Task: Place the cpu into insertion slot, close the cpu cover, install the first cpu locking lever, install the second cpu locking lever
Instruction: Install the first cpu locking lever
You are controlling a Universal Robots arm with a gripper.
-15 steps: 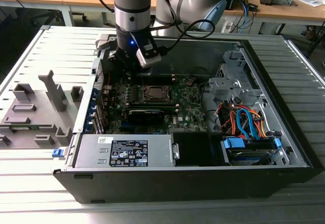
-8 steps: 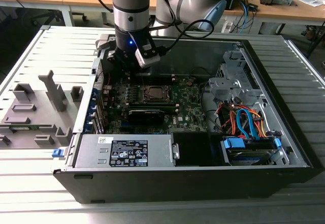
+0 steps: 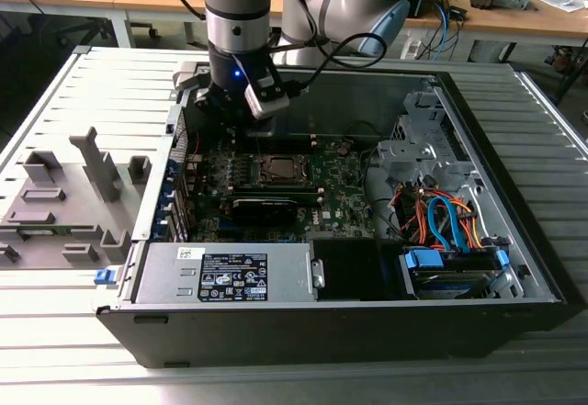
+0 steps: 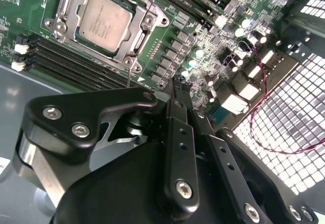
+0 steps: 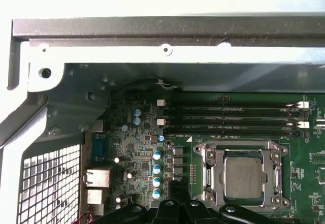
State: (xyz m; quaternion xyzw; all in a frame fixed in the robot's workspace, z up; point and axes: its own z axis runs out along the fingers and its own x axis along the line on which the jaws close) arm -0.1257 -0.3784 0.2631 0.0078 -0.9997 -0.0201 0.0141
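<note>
The cpu (image 4: 104,22), a flat silvery-grey square chip, sits in the metal-rimmed square insertion slot (image 4: 133,4) under the closed cpu cover (image 5: 210,169), my black gripper (image 4: 179,87) pressed together empty beside the socket.

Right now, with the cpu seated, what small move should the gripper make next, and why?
Probably ease the gripper sideways toward the cpu cover: it frames the seated cpu, while the gripper hangs beside them over the capacitors, touching neither.
</note>
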